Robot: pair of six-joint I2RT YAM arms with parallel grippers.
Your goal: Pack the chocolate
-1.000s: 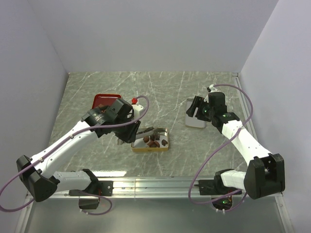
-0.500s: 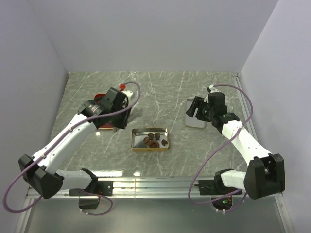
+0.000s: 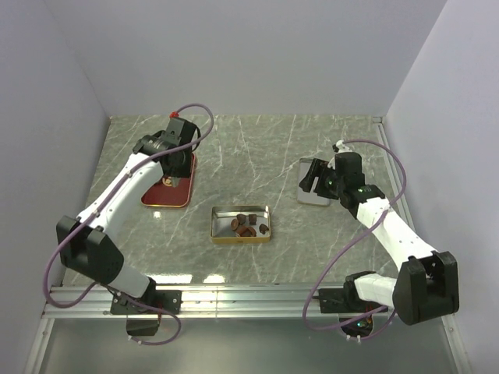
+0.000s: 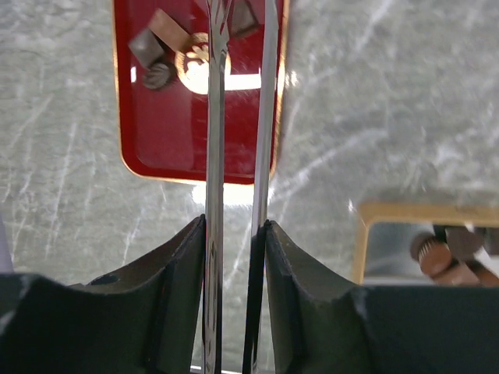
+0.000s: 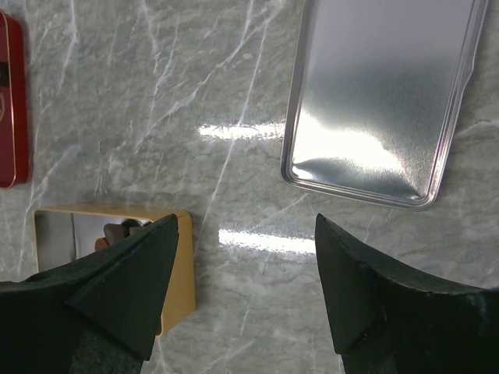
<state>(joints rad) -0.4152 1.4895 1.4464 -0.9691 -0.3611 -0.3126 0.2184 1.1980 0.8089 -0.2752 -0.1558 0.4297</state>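
- Far left, the tray (image 4: 168, 132): we count about three chocolate pieces (image 4: 159, 73) lying loose at its far end.
- Over it, the left claw (image 4: 234, 227): clamped on tweezers (image 4: 213, 140), whose blades run forward between the fingers. The tips sit among the pieces; we cannot tell whether they pinch one.
- Pose of the left arm (image 3: 117, 199): stretched far forward and out to its own left, wrist pitched down over the tray.
- Step, as we judge it: fetching another piece for the tin. The next move calls for setting the tips around one lump, a gentle squeeze, then a carry rightward.
- Centre, the tin (image 3: 221, 221): uncovered, with several pieces (image 3: 246, 226) inside.
- Right of it, the right claw (image 5: 245, 269): jaws wide, holding nothing, hovering above the table (image 5: 156, 93) between tin and lid.
- Pose of the right arm (image 3: 390, 230): reached forward, wrist facing down.
- Far right, the lid (image 3: 314, 195): flat on the table, near the right claw. We judge it is for closing the tin last.
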